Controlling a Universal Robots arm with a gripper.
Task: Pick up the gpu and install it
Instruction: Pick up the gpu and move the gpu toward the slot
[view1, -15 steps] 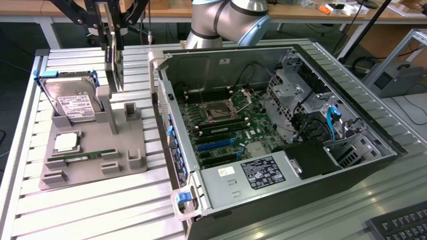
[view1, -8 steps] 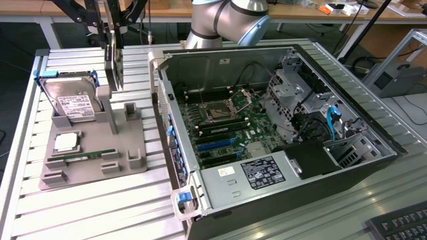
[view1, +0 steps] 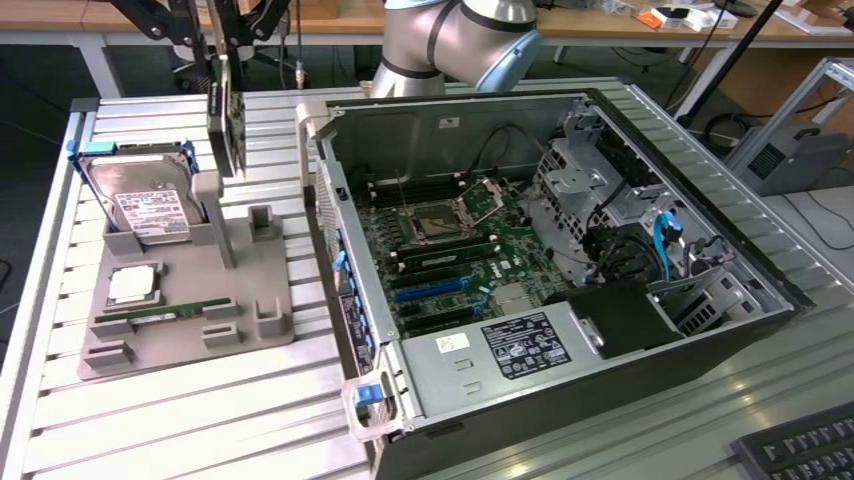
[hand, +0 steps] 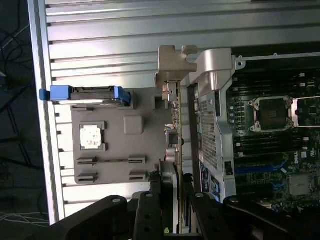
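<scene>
**Gpu clear of the fixture, clamped in the gripper**

Gripping the gpu (view1: 230, 120) with the gripper (view1: 224, 45), fingers (hand: 148, 212) closed against the card's two flat faces. Holding it upright and edge-on in the air, above the far end of the grey fixture (view1: 254, 300), lower edge apart from the posts beneath. From the wrist, looking straight down the thin card (hand: 176, 125) to its silver bracket (hand: 175, 60) at the end away from the gripper (hand: 175, 200).

Down on the fixture: leaving the hard drive (view1: 147, 205) with blue handles propped at a tilt in its cradle, the square processor (view1: 134, 285) flat just in front of it, and the narrow RAM stick (view1: 167, 315) lying between its holders near the fixture's front edge. All of that parked on the slatted worktop (view1: 200, 410), towards the edge at the exterior view's left.

Just beside the fixture, towards the exterior view's right: an open computer case (view1: 561, 330) on its side, with the motherboard (view1: 454, 240) and its blue slots (view1: 427, 290) exposed. No contact between gpu and case, card outside the case wall
</scene>
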